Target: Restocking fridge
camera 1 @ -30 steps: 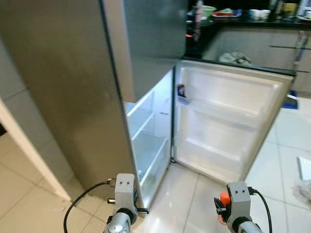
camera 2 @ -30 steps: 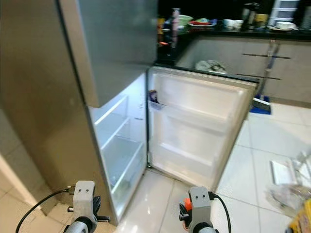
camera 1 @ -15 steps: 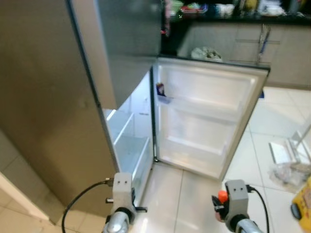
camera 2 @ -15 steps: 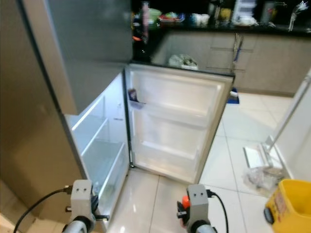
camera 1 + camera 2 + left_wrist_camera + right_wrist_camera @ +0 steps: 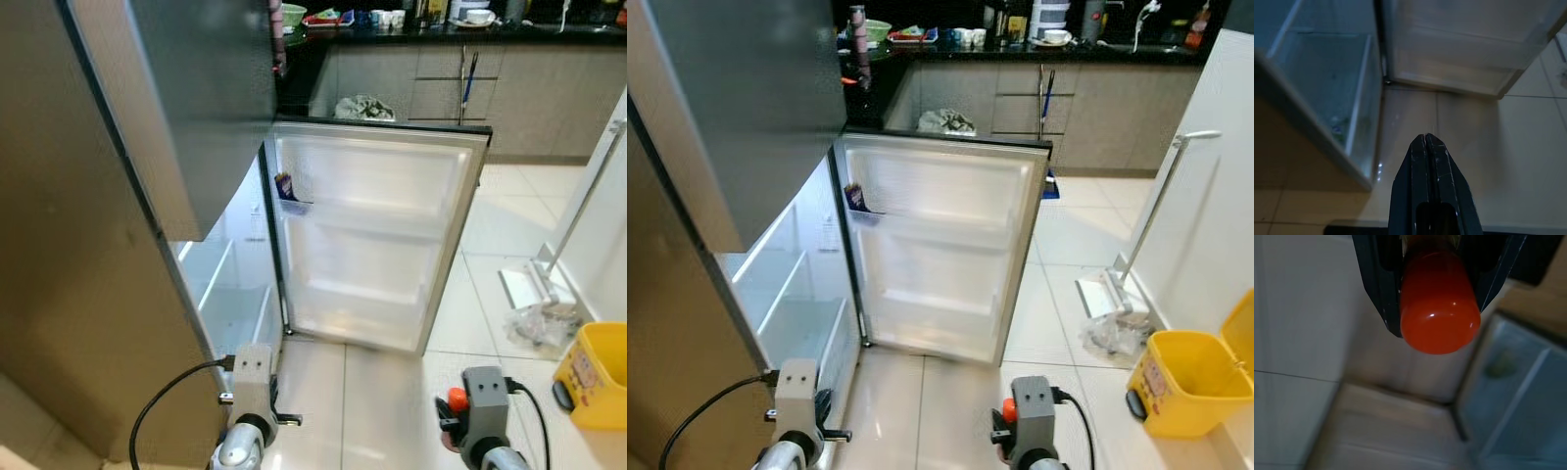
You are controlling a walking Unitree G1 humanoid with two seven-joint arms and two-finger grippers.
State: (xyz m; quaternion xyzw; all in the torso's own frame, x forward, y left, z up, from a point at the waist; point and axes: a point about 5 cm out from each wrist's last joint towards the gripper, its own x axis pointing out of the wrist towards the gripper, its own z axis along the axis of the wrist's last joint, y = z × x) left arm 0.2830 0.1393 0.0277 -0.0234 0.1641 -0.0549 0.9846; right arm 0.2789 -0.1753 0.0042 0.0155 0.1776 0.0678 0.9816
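The steel fridge (image 5: 88, 255) stands at my left with its lower door (image 5: 377, 245) swung wide open. Bare glass shelves and a clear drawer (image 5: 798, 328) show inside. A small dark packet (image 5: 285, 186) sits in the door's upper rack. My right gripper (image 5: 1437, 318) is shut on a bottle with a rounded orange-red cap (image 5: 1440, 308), held low over the tiled floor; the cap also shows beside the right wrist (image 5: 457, 399). My left gripper (image 5: 1426, 139) is shut with nothing in it, low near the fridge's bottom corner.
A yellow bin (image 5: 1185, 377) stands on the floor at the right. A flat mop (image 5: 1117, 294) and a crumpled plastic bag (image 5: 1112, 333) lie against a white wall. A dark counter (image 5: 1019, 39) with dishes runs along the back.
The camera has swung to the right, so the fridge sits further left in the picture and the yellow bin, mop and white wall have come fully into view. Both arms have moved along with the camera.
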